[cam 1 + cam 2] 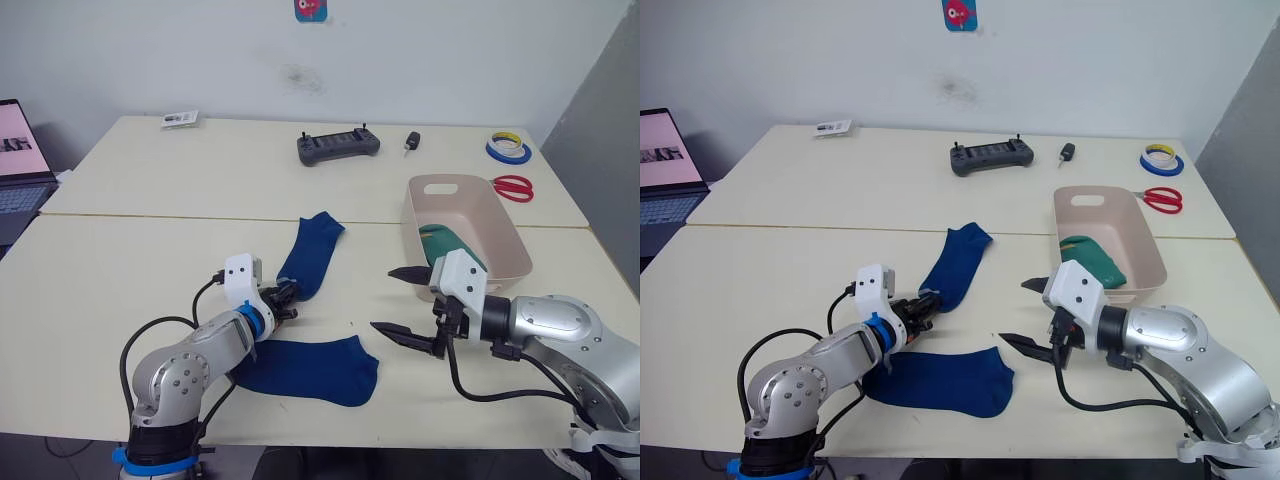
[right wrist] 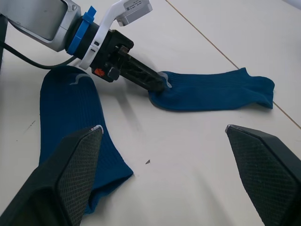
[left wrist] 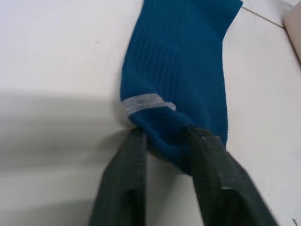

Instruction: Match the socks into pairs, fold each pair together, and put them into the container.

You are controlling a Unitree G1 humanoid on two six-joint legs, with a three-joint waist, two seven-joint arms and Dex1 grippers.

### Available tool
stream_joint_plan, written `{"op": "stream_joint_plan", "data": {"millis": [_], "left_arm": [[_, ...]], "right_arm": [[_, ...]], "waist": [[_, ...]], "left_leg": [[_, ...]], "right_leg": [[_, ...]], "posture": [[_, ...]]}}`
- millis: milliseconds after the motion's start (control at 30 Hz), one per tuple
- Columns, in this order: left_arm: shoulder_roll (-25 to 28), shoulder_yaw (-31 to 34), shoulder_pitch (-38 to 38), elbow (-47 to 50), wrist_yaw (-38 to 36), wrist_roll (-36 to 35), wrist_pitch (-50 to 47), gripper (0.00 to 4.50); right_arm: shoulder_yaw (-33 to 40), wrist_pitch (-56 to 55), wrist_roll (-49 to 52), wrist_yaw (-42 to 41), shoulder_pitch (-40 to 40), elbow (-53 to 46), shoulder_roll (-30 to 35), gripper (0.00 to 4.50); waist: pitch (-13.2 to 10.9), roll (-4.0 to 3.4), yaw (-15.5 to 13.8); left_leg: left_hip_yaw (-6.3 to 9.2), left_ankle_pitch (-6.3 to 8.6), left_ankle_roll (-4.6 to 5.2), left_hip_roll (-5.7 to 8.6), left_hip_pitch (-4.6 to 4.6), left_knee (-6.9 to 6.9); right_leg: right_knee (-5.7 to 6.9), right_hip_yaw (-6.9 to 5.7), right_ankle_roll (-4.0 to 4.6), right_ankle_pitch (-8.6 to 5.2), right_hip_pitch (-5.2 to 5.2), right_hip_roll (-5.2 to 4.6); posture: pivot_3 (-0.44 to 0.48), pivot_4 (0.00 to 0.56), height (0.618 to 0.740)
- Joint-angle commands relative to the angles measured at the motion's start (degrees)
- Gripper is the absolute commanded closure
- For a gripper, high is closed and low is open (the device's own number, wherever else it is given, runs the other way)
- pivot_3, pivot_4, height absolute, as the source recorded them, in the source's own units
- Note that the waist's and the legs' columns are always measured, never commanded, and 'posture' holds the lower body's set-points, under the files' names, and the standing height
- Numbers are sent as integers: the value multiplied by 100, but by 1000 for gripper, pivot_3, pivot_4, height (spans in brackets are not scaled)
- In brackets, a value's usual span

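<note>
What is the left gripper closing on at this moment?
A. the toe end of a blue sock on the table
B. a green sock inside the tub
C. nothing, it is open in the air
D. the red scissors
A: the left gripper is closing on the end of the blue sock lying on the table.

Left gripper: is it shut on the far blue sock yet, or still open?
Still partly open. The left gripper is closing on the far blue sock at its near end, with fabric bunched between the fingers.

Two blue socks (image 1: 312, 254) (image 1: 310, 369), a container (image 1: 497, 222), controller (image 1: 338, 146), scissors (image 1: 513, 187) and tape rolls (image 1: 508, 148) are carried by the table (image 1: 120, 270).
</note>
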State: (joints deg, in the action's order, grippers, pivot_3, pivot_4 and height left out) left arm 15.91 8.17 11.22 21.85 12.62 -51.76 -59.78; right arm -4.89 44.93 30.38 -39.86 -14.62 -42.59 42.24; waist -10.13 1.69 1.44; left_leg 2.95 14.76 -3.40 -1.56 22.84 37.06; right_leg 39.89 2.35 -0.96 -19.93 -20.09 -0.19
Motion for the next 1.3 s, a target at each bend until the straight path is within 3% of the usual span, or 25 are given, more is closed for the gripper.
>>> {"op": "stream_joint_plan", "data": {"millis": [33,233,333,433,533,633,800,1100,1300], "left_arm": [[9,76,-27,58,-198,58,-41,4462],[487,348,-230,341,-847,-183,-205,4462],[1074,592,-369,436,-1579,-642,-501,4462],[2124,827,-662,342,-2740,-911,-773,4462],[3318,669,-952,-229,-4101,-78,-34,4462],[3993,404,-906,-1003,-4975,883,1035,4462],[4215,151,-619,-1819,-5643,1837,2093,4462],[3941,81,-430,-1901,-5930,2240,2247,4462],[3878,125,-375,-1890,-6021,2385,2247,4462]], "right_arm": [[98,-17,52,28,-15,-210,41,0],[70,-30,48,36,-21,-204,19,0],[52,-20,68,50,-35,-204,-14,0],[3,-17,75,42,-52,-200,-38,0],[-75,-10,77,35,-101,-165,-79,0],[-158,-8,72,53,-156,-127,-168,0],[-555,-17,-296,419,-461,219,-591,0],[-1513,158,-1313,1674,-1710,2344,-2607,0],[-1535,-513,-1806,1932,-2130,3969,-3516,0]], "waist": [[0,0,0],[0,0,24],[0,0,30],[-2,0,28],[-7,-9,31],[-12,-16,24],[-12,-17,22],[-13,-15,53],[-13,-15,44]], "left_leg": [[0,0,0,0,0,0],[0,0,0,-4,0,-2],[1,0,-1,-9,0,-5],[1,-1,-1,-9,0,-6],[-1,-1,-2,-8,-3,-10],[-1,0,0,-8,-4,-14],[-6,11,18,-7,3,-15],[-7,11,18,-12,8,-14],[-7,11,19,-11,9,-14]], "right_leg": [[0,0,0,0,0,0],[0,1,0,0,-3,2],[2,1,0,0,-8,6],[0,1,0,0,-8,6],[1,2,1,-1,-12,5],[0,0,1,-1,-13,5],[-9,1,2,-1,-17,-2],[9,4,3,0,-35,2],[9,2,3,0,-37,0]], "posture": [[0,150,740],[0,150,740],[0,150,740],[0,150,740],[0,150,740],[0,150,740],[0,150,740],[0,150,740],[0,150,740]]}}
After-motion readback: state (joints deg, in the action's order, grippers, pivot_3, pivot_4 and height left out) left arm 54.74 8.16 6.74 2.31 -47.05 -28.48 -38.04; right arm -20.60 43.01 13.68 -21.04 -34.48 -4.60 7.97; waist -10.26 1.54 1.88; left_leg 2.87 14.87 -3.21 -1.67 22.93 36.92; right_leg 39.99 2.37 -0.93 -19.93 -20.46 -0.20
